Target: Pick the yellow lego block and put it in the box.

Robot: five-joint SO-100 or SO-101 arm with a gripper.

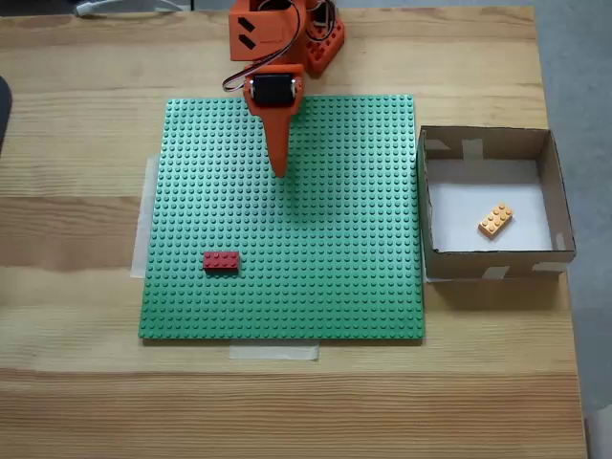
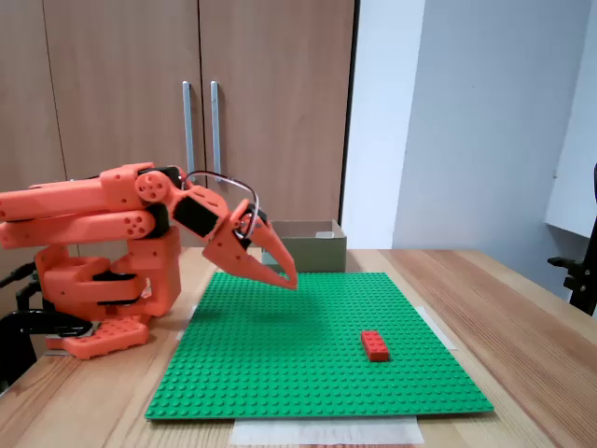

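Yellow lego block lies tilted on the white floor of the box, right of a green baseplate. The orange gripper hovers above the baseplate, jaws closed, empty. A red brick sits on the baseplate.

1. In a fixed view the arm's base is cut off by the top edge, behind the jaws
2. In a fixed view the box, beyond the jaws, shows its walls but its inside is hidden
3. The gripper looks like one wedge from above; whether the jaws are parted cannot be told there
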